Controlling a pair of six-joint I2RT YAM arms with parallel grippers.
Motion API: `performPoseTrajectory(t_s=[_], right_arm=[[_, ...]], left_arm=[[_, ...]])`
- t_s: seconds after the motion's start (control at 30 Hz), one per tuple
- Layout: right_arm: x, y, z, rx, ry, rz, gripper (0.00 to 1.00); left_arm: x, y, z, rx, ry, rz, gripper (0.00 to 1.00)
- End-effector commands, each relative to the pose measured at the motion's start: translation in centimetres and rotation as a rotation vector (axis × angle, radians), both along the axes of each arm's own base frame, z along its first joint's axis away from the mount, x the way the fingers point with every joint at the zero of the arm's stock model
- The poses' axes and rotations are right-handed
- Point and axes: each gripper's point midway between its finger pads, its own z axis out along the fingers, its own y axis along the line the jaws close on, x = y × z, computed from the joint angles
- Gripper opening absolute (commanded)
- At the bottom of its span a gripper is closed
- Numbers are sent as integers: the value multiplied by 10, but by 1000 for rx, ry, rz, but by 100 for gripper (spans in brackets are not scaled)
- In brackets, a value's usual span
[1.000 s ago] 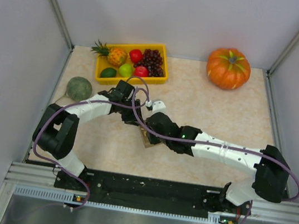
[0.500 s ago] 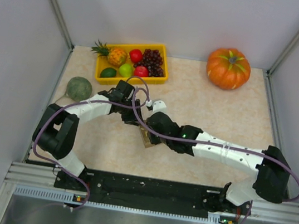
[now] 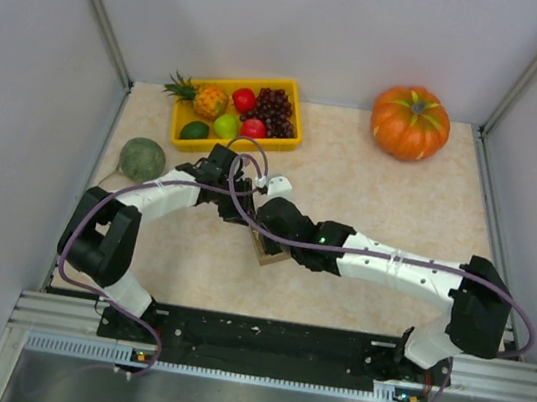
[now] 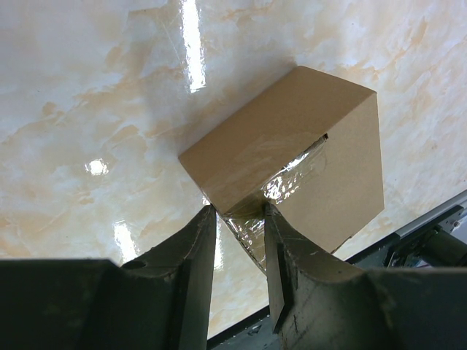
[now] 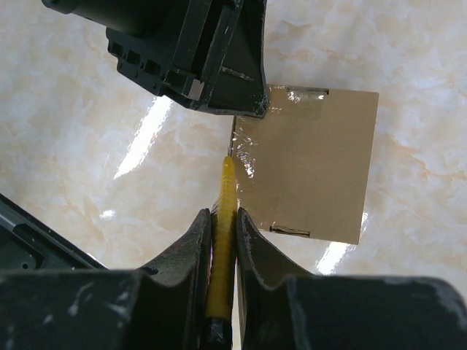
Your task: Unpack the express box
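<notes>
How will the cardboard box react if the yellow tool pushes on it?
Likely light and apt to slide: the express box is small cardboard on a glossy table. The left gripper clamping its taped edge should brace it against the yellow tool.

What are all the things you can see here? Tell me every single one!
express box: 1, brown, table middle
clear tape: some, shiny, on box edges
yellow stick: 1, yellow, tip at taped box edge
tray: 1, yellow, far left
pineapple: 1, orange-yellow, in tray
grapes: 1 bunch, dark purple, in tray
red fruits: 2, in tray
green fruits: 2, in tray
melon: 1, green, left edge
pumpkin: 1, orange, far right
table: 1, beige marble
left gripper: 1, black, gripping box corner
right gripper: 1, black, holding yellow stick
</notes>
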Motion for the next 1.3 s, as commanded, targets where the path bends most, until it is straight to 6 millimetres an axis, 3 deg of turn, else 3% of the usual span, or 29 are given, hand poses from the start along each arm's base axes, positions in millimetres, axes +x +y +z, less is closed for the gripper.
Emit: performPoseTrajectory(t_s=[0.0, 0.3, 0.5, 0.83, 1.0, 1.27], right_arm=[[5, 19, 18, 57, -39, 3, 0], [8, 20, 12, 38, -42, -2, 0], [4, 21, -3, -7, -11, 22, 0], [-19, 15, -6, -56, 109, 82, 0], [-30, -1, -7, -97, 151, 86, 0], [-45, -7, -15, -133, 220, 123, 0]], left_arm=[[-14, 27, -26, 135, 40, 16, 35], [-16, 28, -28, 140, 44, 17, 34], [-15, 28, -28, 137, 44, 23, 34], [-14, 32, -31, 164, 51, 40, 32], [-13, 33, -32, 172, 52, 46, 31], [-12, 33, -32, 171, 54, 50, 31]])
